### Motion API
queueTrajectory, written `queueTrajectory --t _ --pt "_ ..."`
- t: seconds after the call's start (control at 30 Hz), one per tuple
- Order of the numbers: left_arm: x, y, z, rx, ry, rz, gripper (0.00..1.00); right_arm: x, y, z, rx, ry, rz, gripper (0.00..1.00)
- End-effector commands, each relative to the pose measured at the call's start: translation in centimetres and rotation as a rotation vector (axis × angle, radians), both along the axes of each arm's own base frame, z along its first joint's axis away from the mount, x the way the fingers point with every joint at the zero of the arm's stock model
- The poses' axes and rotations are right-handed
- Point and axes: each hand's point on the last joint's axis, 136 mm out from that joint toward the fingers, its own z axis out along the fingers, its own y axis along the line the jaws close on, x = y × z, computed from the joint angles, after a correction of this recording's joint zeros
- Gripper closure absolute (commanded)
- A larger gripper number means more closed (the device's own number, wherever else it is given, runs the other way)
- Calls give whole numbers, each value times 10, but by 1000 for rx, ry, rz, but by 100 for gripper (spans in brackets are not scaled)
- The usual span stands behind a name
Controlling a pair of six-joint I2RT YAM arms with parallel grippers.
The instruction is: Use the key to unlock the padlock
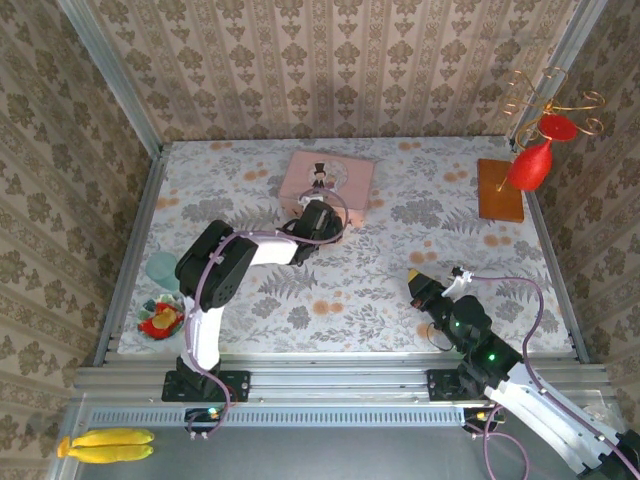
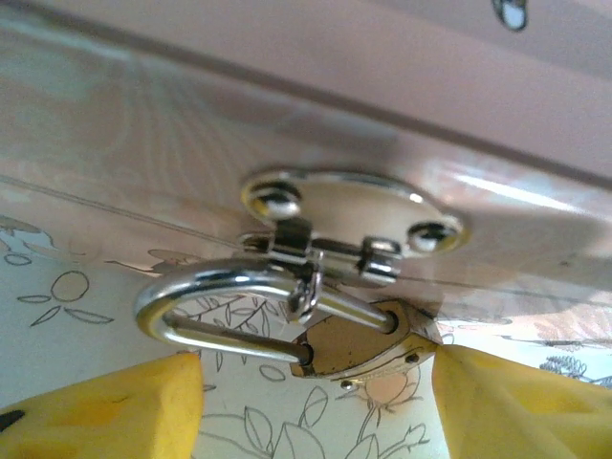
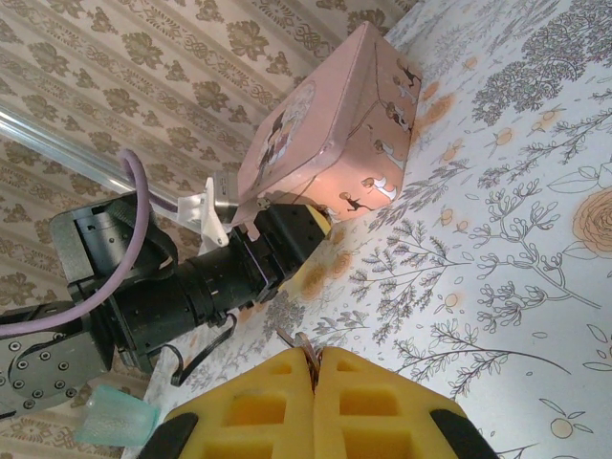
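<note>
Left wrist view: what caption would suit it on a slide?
Yellow fingers of the open left gripper flank a brass padlock hanging from the pink tin's hasp.

The padlock (image 2: 359,349) is dull-gold brass, its shackle (image 2: 206,287) polished silver metal — glossy. My left pincer (image 2: 311,406) wears matt, spongy-looking yellow pads (image 2: 100,411).

Brass padlock (image 2: 359,346) hangs by silver shackle (image 2: 191,287) from hasp (image 2: 330,256).
</note>
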Motion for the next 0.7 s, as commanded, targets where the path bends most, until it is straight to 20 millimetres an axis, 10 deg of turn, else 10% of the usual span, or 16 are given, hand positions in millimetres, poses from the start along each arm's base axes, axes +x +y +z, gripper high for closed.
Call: queueTrajectory --t 0.0,0.67 --pt "15 -17 -10 -122 29 -4 38 2 -8 0 0 0 -41 100" --pt "-3 8 8 8 4 69 67 2 -7 -2 4 5 -41 100"
